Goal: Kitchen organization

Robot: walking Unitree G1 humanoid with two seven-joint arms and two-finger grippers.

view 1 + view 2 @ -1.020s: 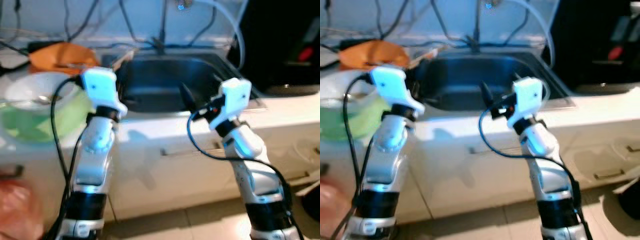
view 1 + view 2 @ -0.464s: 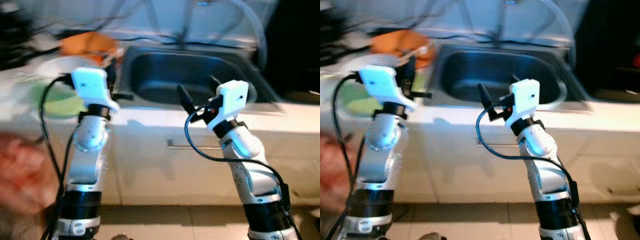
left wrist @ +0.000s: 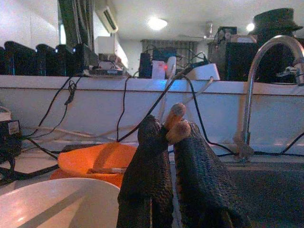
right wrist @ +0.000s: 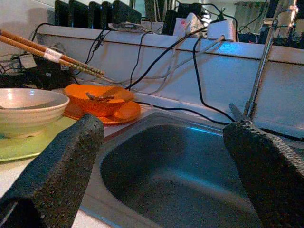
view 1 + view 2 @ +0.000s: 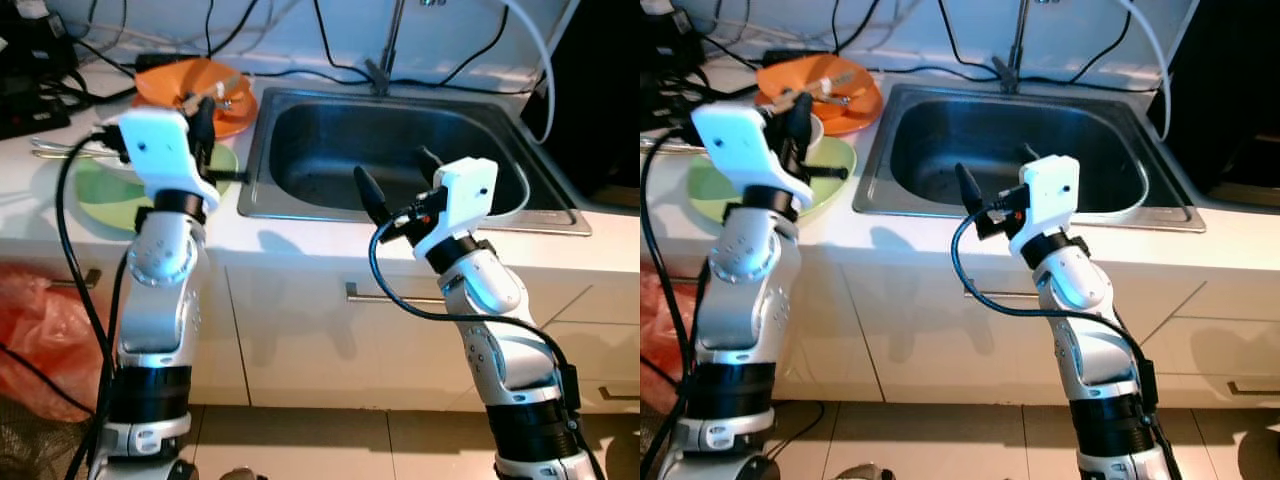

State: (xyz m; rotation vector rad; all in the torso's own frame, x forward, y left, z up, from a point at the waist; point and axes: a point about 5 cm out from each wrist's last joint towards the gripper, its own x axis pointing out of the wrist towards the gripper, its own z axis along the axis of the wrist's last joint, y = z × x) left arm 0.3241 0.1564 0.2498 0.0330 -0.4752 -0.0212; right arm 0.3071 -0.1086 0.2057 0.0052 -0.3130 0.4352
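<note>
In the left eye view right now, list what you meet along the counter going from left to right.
Green plate → left gripper, shut on chopsticks, with the orange plate behind it → sink → right gripper, open over the sink's front edge.

The left arm [image 5: 165,250] hides much of the green plate [image 5: 100,190]; the faucet [image 5: 390,45] is cut off.

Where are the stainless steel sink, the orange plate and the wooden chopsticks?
stainless steel sink [image 5: 400,150], left eye view, basin floor.
orange plate [image 4: 124,112], right wrist view, front rim.
wooden chopsticks [image 4: 52,54], right wrist view, paper band.
</note>
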